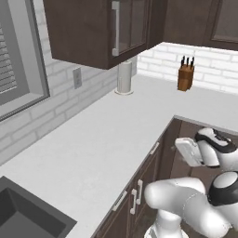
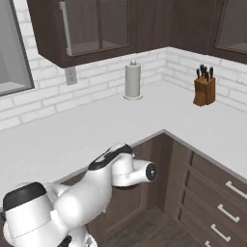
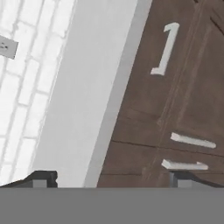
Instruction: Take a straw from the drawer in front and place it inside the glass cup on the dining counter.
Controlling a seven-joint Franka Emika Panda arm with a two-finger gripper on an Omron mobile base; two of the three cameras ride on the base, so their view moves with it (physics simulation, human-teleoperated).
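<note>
The gripper (image 3: 109, 178) is spread fully wide and holds nothing, its two dark fingertips (image 3: 41, 178) far apart. Ahead of the fingers, slightly toward the right one, is the closed dark brown drawer (image 3: 173, 65) with its silver bar handle (image 3: 166, 49). The white wall counter (image 3: 87, 96) runs beside the left fingertip.

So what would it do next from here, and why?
Probably bring the end effector closer to the drawer handle on the dark cabinet front. Its fingers stand wide apart and clear of the closed front, holding nothing; no straw is in sight yet.
</note>
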